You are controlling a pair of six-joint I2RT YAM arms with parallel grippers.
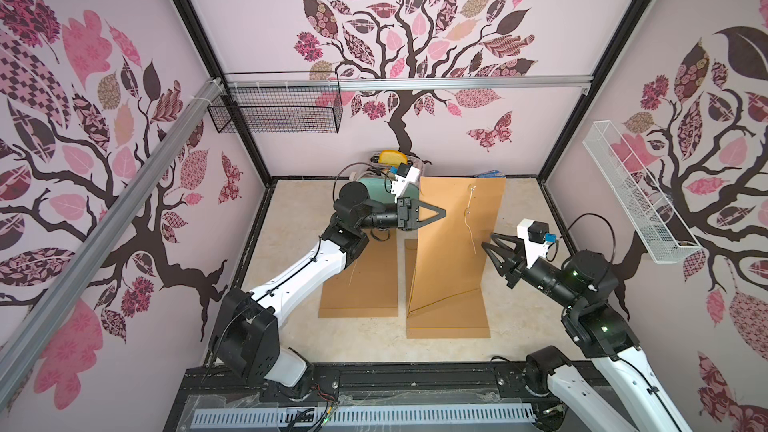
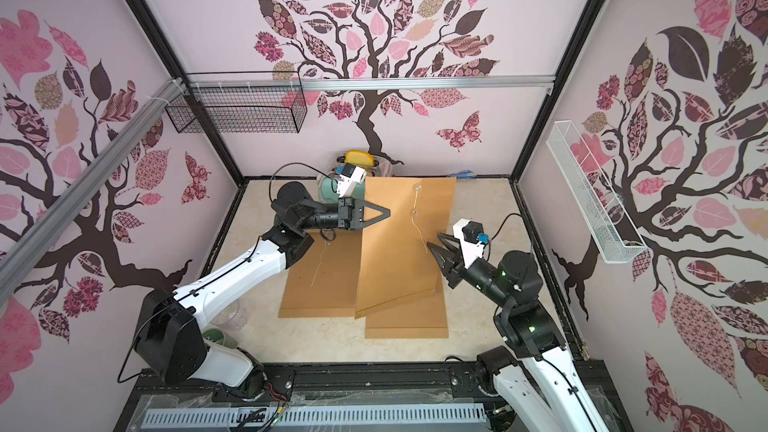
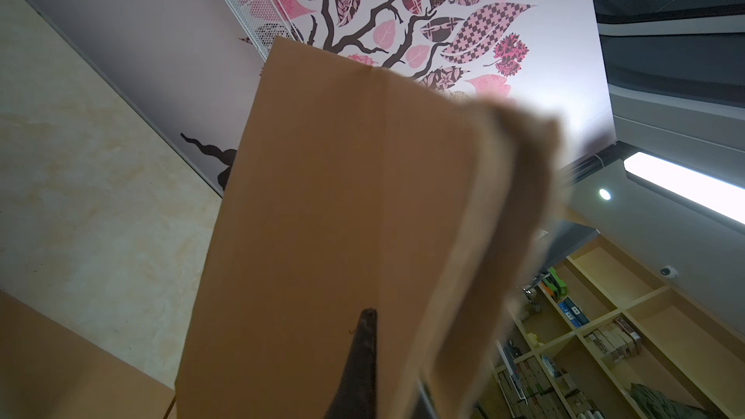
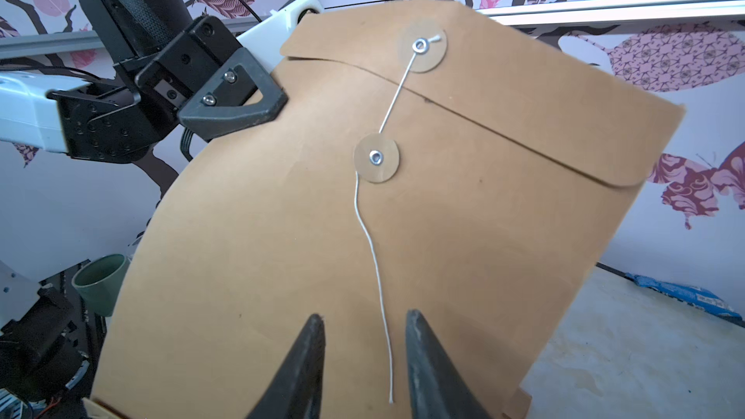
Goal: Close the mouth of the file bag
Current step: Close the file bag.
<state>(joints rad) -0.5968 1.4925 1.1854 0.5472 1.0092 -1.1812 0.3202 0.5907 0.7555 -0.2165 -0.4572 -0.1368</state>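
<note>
While walls [image 1: 457, 126] show trees, tabletop [image 1: 291, 209] bears file bag [image 1: 449, 251].

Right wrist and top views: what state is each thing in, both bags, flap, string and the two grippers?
lifted bag: mouth end raised and bowed, bottom end off the table.
flap: folded down over the mouth.
string: runs button to button, tail hanging loose.
left gripper: shut on the lifted bag's edge.
right gripper: open, jaws either side of the string's tail.
flat bag: lying flat on the table.

File bag [image 1: 453, 251] upright between left gripper [image 1: 443, 213] and right gripper [image 1: 487, 240], second bag [image 1: 365, 284] flat on table [image 1: 291, 263] at its left
</note>
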